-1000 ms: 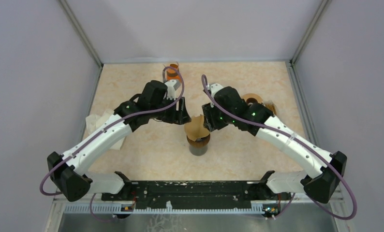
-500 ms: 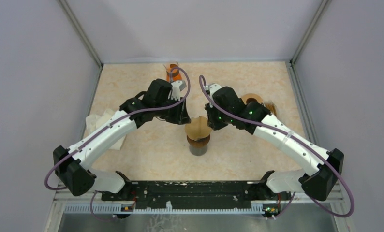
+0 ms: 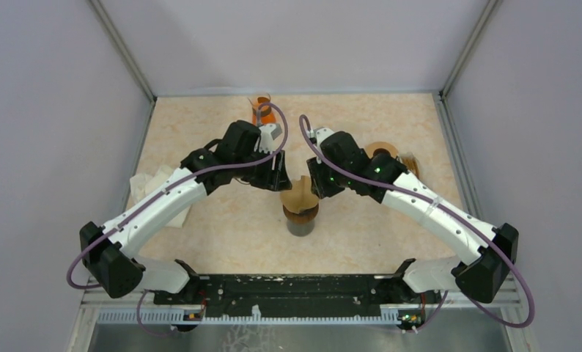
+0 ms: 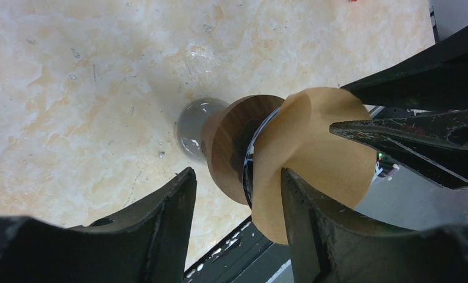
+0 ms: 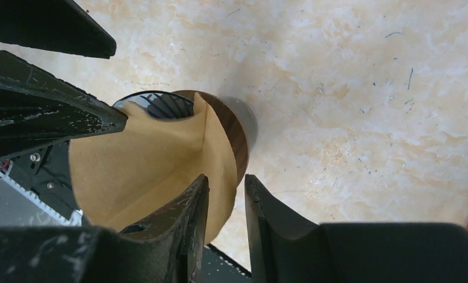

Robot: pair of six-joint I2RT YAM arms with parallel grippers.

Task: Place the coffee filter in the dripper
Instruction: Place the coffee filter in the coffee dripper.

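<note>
The filter [image 4: 314,153] sits tilted, only part-seated in the dripper [image 4: 223,141]. The left tool [image 4: 236,177] stands wide and the right tool [image 5: 224,180] narrow, both unclamped at its rim. A finger snagging the paper may drag it out.

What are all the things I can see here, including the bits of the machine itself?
coffee filter: one, brown paper, sitting in the dripper's mouth at mid-table
dripper: one, wooden collar, under the filter
grey vessel: one, dark grey, beneath the dripper
orange container: one, orange, far edge of the table
brown round items: seemingly two, brown, right side, partly hidden by the right arm
white cloth: one, white, left edge, partly under the left arm
table: one, beige marbled
left arm, right arm: two, white and black
left gripper: black, fingers apart, at the filter's left rim
right gripper: black, fingers narrowly apart at the filter's rim
</note>
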